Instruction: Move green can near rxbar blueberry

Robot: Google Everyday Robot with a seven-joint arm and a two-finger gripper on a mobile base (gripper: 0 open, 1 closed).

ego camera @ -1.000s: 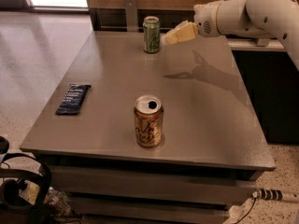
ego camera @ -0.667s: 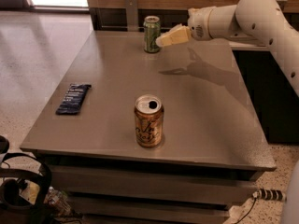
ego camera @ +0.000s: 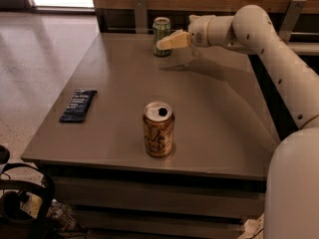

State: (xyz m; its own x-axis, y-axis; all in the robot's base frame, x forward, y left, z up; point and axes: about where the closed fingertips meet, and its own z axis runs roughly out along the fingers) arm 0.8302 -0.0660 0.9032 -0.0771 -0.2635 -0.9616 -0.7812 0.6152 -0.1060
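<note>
The green can (ego camera: 161,34) stands upright at the far edge of the grey table (ego camera: 209,113). The gripper (ego camera: 167,42) reaches in from the right on the white arm (ego camera: 259,39), and its pale fingers (ego camera: 172,40) overlap the can's right side. The rxbar blueberry (ego camera: 78,105), a flat dark navy wrapper, lies near the table's left edge, far from the can and the gripper.
An opened orange-gold can (ego camera: 158,129) stands upright near the table's front middle. A wooden wall with metal brackets (ego camera: 140,6) runs behind the table. A dark counter sits to the right. Black gear (ego camera: 22,203) lies on the floor at the lower left.
The arm has swung left, bringing the gripper from a gap right of the green can up against its right side. The cans and the bar have not moved.
</note>
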